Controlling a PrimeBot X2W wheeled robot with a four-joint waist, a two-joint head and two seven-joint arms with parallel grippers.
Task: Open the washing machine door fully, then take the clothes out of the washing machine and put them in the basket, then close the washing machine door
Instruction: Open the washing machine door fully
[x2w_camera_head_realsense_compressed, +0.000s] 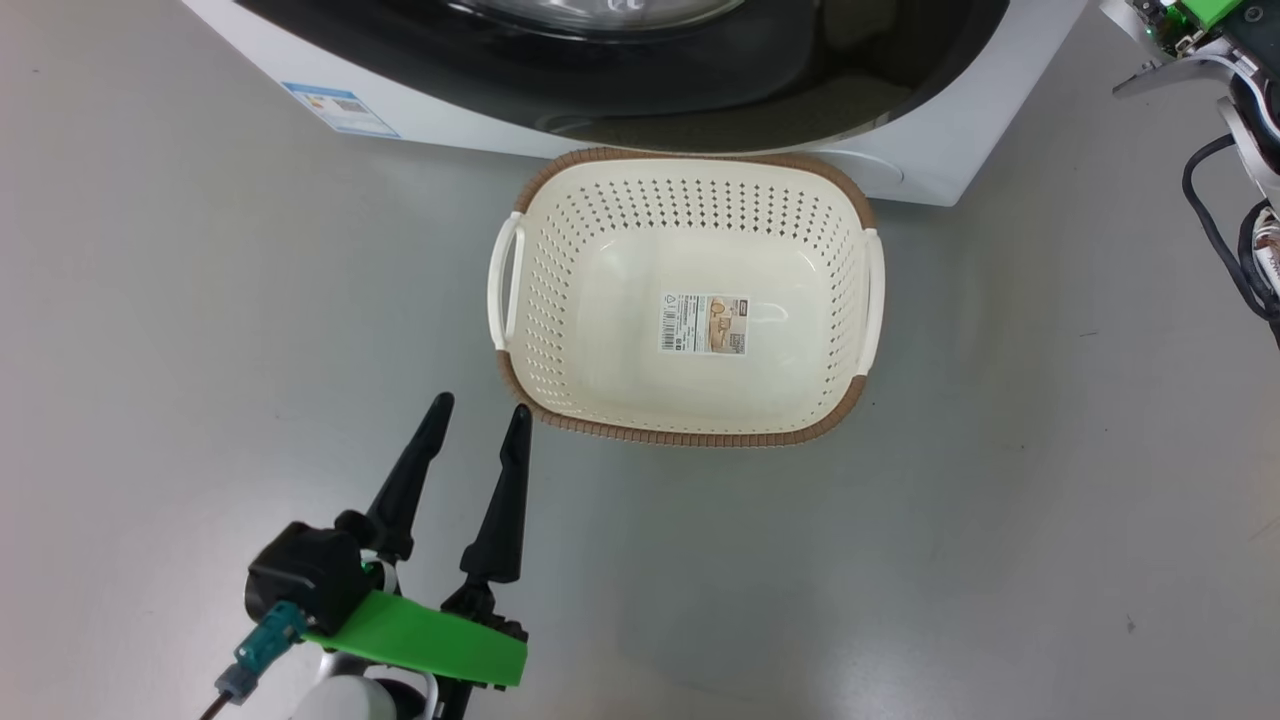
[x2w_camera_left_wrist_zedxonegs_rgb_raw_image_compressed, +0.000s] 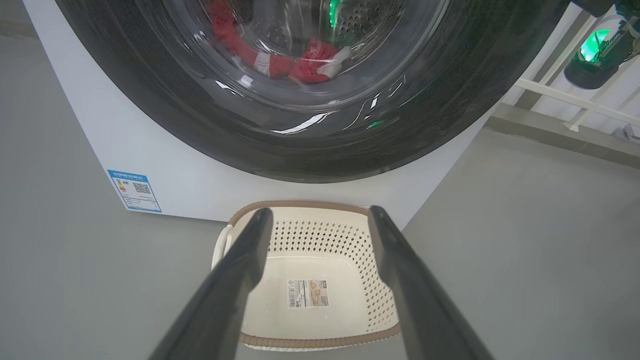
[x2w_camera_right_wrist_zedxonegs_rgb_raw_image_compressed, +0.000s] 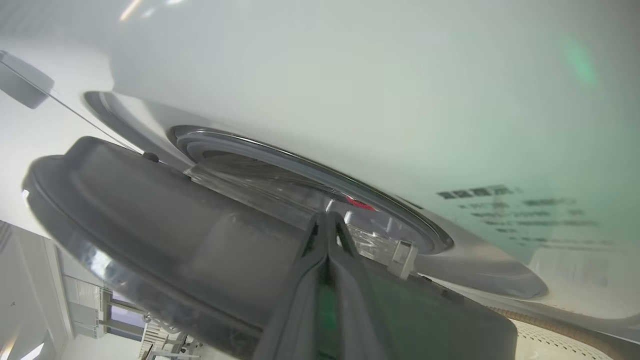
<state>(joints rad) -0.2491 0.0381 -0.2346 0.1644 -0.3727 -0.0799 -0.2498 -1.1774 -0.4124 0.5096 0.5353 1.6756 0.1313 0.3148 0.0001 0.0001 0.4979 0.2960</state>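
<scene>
Directly before the ajar washing machine door (x2w_camera_right_wrist_zedxonegs_rgb_raw_image_compressed: 150, 225) sits the basket (x2w_camera_head_realsense_compressed: 690, 200); left jaws gape empty, right jaws pinched together.

Washing machine (x2w_camera_left_wrist_zedxonegs_rgb_raw_image_compressed: 200, 190) blue label (x2w_camera_left_wrist_zedxonegs_rgb_raw_image_compressed: 134, 191) with QR code (x2w_camera_left_wrist_zedxonegs_rgb_raw_image_compressed: 141, 188), basket (x2w_camera_head_realsense_compressed: 620, 210) sticker (x2w_camera_head_realsense_compressed: 704, 323): print unreadable.

We see the washing machine (x2w_camera_head_realsense_compressed: 930, 150), a white front-loader with a small blue label (x2w_camera_head_realsense_compressed: 340, 108) at its lower corner, standing on the grey floor (x2w_camera_head_realsense_compressed: 1000, 500). Its round door (x2w_camera_left_wrist_zedxonegs_rgb_raw_image_compressed: 310, 150) has a wide glossy black rim around a bulging clear window. From the right wrist view we find the door standing slightly ajar, a narrow gap showing between it and the grey seal (x2w_camera_right_wrist_zedxonegs_rgb_raw_image_compressed: 240, 145). Through the glass we make out the clothes (x2w_camera_left_wrist_zedxonegs_rgb_raw_image_compressed: 310, 65), red with white trim, lying low in the drum. The basket (x2w_camera_head_realsense_compressed: 690, 205), cream, perforated and brown-rimmed, sits upright on the floor just in front of the machine, with a label (x2w_camera_head_realsense_compressed: 703, 323) on its bottom.
</scene>
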